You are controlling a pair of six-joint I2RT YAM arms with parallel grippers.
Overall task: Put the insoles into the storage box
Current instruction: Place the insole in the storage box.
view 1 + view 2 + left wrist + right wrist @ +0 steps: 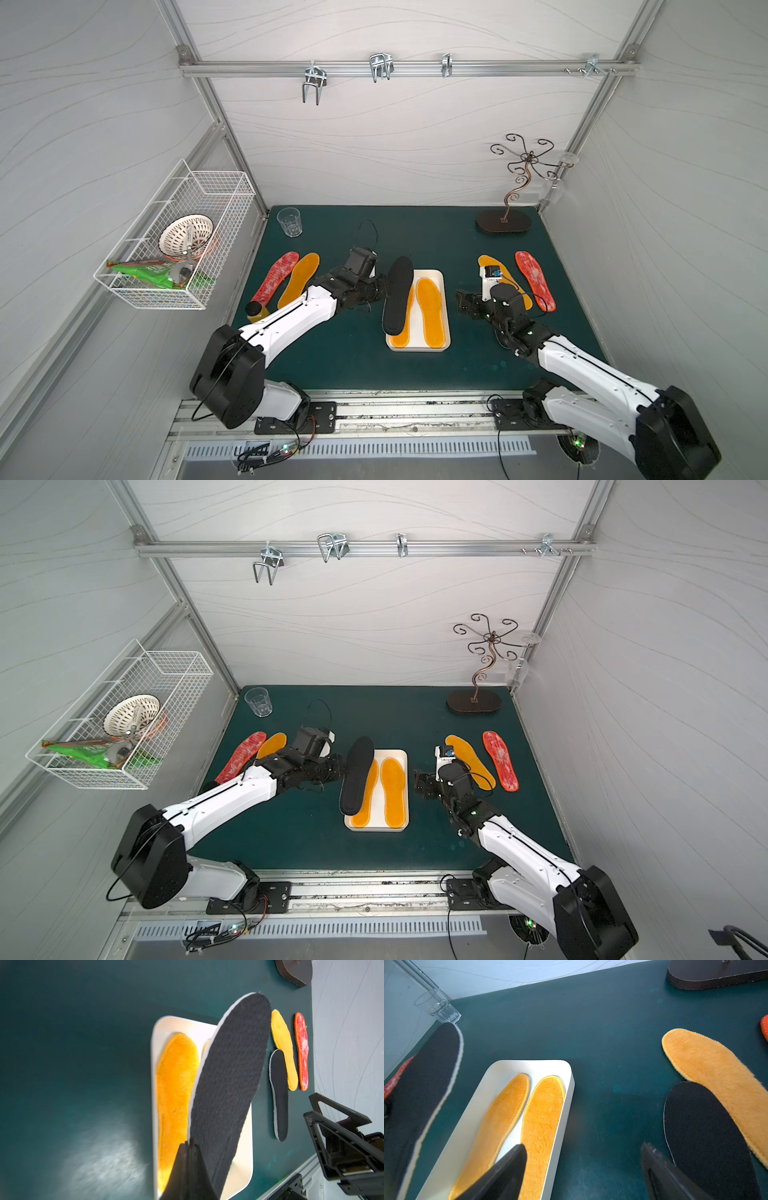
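The left end effector [380, 291] is pinched shut on the long edge of a flat black foot-shaped felt insole [398, 295], and it's holding it tilted above the left half of the shallow white plastic storage box [430, 274] mid-desk. The insole's long axis runs back-to-front, nearly parallel to the box, but it's skewed. Its far end pokes past the box's back rim and its body hangs out over the left rim. My guess is it needs a nudge rightward and toward the front edge before the drop, or it'll catch on the rim.

Two fuzzy orange-yellow insoles [431, 311] lie side by side in the box, so the black one would land on top of them.

The right end effector [465, 304] has its jaws spread wide with nothing in them. It hovers just right of the box, between the box and a second black insole [280, 1095] flat on the green desk [415, 237]. That one sits snug against another orange-yellow insole [484, 261], with a red white-mottled insole [535, 280] just beyond, toward the right edge. The right arm is clearly nearer to all three.

Toward the left edge there's another red mottled insole [276, 276] beside an orange-yellow one [300, 276].

Nothing is really in the way. A clear glass tumbler [289, 221] is in the back left corner, the dark oval base of a curly metal stand [503, 220] is back right, and a little yellow bottle [254, 311] is by the left edge, all well apart from the box.
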